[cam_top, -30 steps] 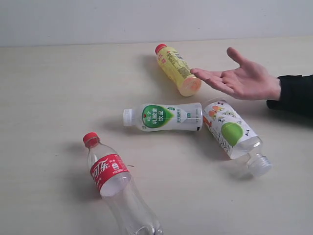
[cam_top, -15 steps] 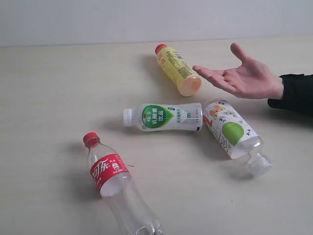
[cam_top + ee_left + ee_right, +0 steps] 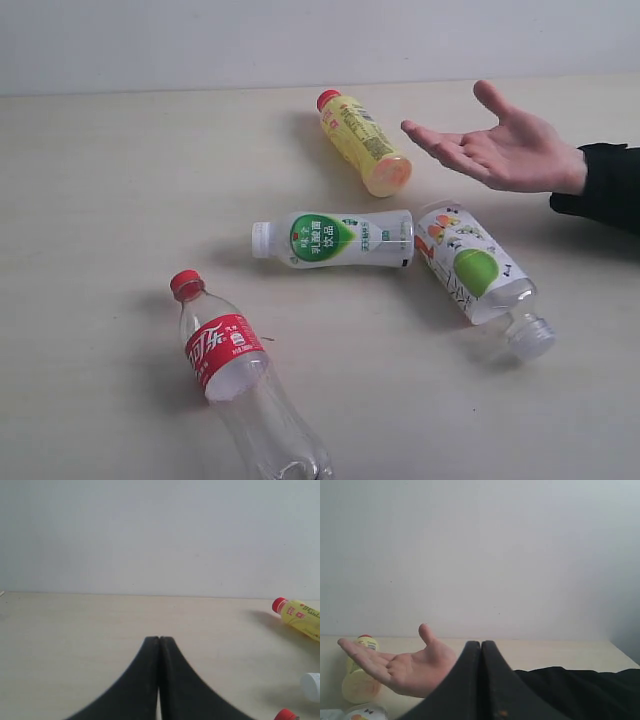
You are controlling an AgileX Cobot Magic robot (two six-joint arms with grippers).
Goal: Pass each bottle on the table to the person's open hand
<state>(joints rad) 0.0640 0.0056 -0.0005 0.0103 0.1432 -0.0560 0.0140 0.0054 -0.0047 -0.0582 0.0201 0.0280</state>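
Observation:
Four bottles lie flat on the beige table (image 3: pixel 100 200). The clear bottle with red cap and red label (image 3: pixel 235 375) is at the front left. The white bottle with green label (image 3: pixel 335 239) lies in the middle. The yellow bottle with red cap (image 3: pixel 362 142) is at the back, also in the left wrist view (image 3: pixel 300 617). The clear fruit-label bottle (image 3: pixel 475 272) lies on the right. The person's open hand (image 3: pixel 505 150) hovers palm up at the right, also seen in the right wrist view (image 3: pixel 402 667). My left gripper (image 3: pixel 159 639) and right gripper (image 3: pixel 481 644) are shut and empty; neither shows in the exterior view.
A black sleeve (image 3: pixel 605 185) reaches in from the right edge above the table. A pale wall (image 3: pixel 300 40) runs behind the table's far edge. In the left wrist view a white cap (image 3: pixel 312 686) and a red cap (image 3: pixel 286 714) peek in at the frame's edge.
The person's hand has shifted slightly to the right and lifted a little. The bottles have not moved.

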